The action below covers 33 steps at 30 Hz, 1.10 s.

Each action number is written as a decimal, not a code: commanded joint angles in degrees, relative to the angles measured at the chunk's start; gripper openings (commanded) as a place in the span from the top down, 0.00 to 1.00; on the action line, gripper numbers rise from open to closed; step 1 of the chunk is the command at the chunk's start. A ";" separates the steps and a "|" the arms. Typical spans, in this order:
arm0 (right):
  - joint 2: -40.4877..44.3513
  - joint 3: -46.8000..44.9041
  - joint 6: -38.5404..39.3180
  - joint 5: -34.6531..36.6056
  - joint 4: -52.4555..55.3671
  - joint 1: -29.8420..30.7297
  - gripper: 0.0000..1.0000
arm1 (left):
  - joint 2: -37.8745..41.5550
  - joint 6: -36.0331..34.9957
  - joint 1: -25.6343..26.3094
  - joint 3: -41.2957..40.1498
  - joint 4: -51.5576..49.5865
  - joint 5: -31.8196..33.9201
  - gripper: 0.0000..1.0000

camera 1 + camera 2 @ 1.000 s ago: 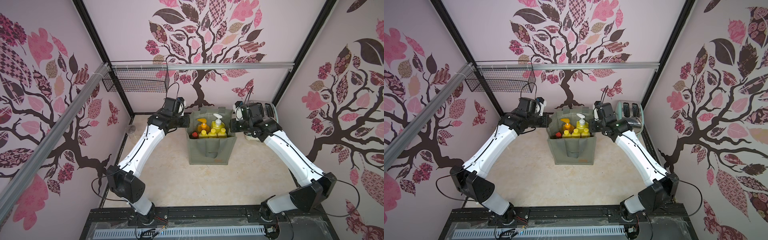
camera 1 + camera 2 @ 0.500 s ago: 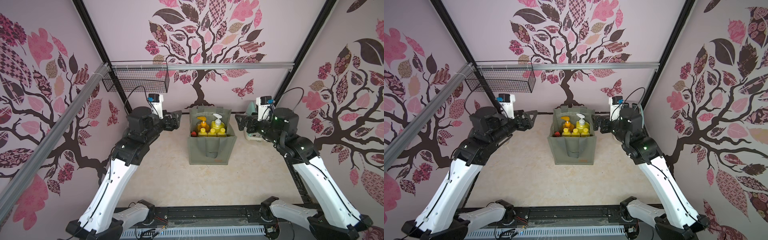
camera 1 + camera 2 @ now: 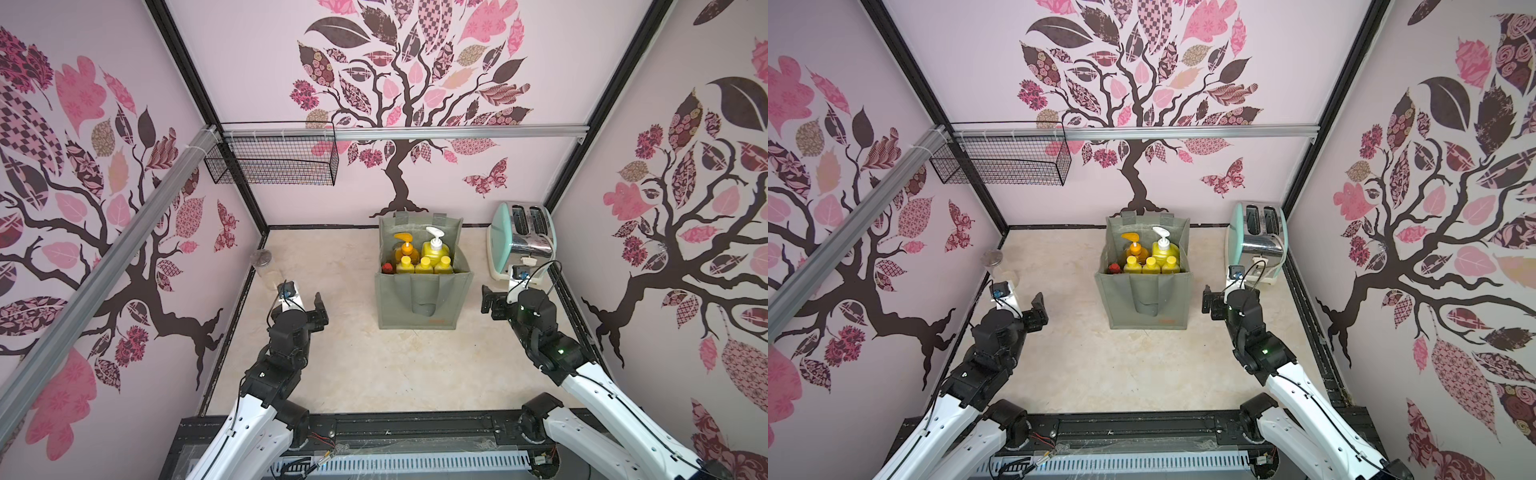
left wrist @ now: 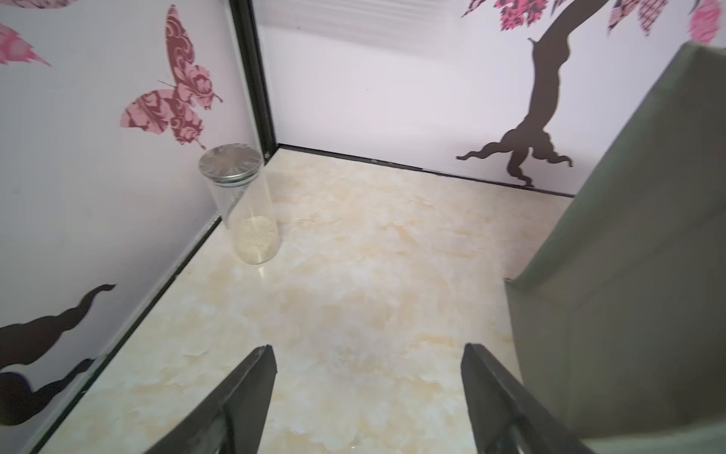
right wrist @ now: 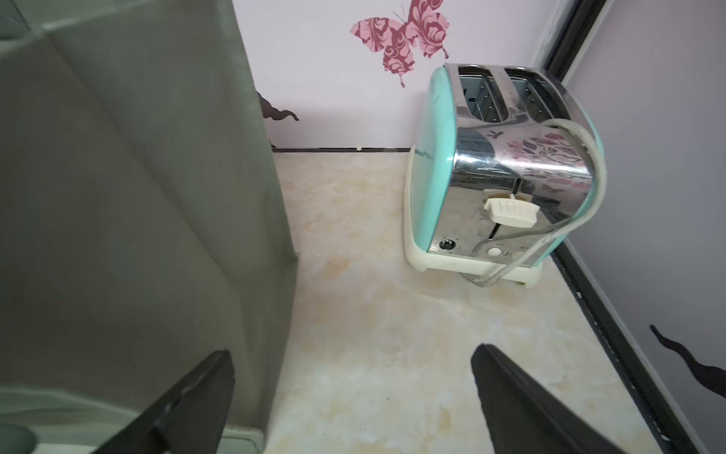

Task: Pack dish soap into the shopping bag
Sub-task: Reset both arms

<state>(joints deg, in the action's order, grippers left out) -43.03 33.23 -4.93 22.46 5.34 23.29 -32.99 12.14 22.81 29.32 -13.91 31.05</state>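
Observation:
The grey-green shopping bag [image 3: 424, 303] [image 3: 1146, 305] stands upright at the back middle of the table. Dish soap fills it: an orange pump bottle [image 3: 405, 248], a yellow pump bottle [image 3: 435, 249], three small yellow-capped bottles [image 3: 424, 265] in a row, and a red cap [image 3: 387, 268]. My left gripper [image 3: 304, 306] [image 4: 367, 353] hangs open left of the bag, nothing between its fingers. My right gripper [image 3: 500, 300] [image 5: 351, 361] is open and empty to the right of the bag, whose wall [image 5: 137, 196] is beside one finger. The bag's side [image 4: 628, 275] also shows in the left wrist view.
A clear glass jar [image 3: 266, 266] [image 4: 247, 204] with a metal lid stands by the left wall. A mint and chrome toaster [image 3: 521, 241] [image 5: 503, 177] sits in the back right corner. A black wire basket [image 3: 274, 160] hangs on the back rail.
Both arms have drawn back from the bag's top edges toward the front and lowered beside it. Both grippers have gone from nearly shut to open.

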 commanded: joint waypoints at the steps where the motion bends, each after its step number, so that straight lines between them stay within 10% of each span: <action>1: 2.07 -3.76 3.91 0.16 -14.01 -3.35 0.00 | -0.71 -4.59 -0.43 -2.36 12.49 7.92 0.02; 9: -2.63 -18.33 8.09 -3.92 -39.18 -9.27 0.00 | -16.88 -17.55 -1.07 -12.71 40.19 13.23 0.02; 15: -12.68 -22.50 8.30 -4.29 -52.24 -12.35 0.00 | -20.06 -9.46 -13.29 -18.40 50.67 -4.79 0.02; 20: -21.94 -27.25 -2.46 -13.54 -68.62 -21.83 0.00 | -33.06 -9.16 -19.05 -20.09 63.14 -11.74 0.02; 29: -50.00 -27.74 1.28 -17.56 -98.14 -22.34 0.00 | -58.41 -4.95 -29.00 -13.58 79.42 -30.04 0.02; 33: -43.35 -22.20 3.34 -22.58 -76.95 -22.16 0.00 | -56.72 -11.45 -26.21 -6.88 64.62 -35.75 0.02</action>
<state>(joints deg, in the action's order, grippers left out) -89.60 6.42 -3.16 4.34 -76.27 1.04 -89.95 3.36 -5.28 19.38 51.57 1.54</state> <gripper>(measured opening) 0.997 0.983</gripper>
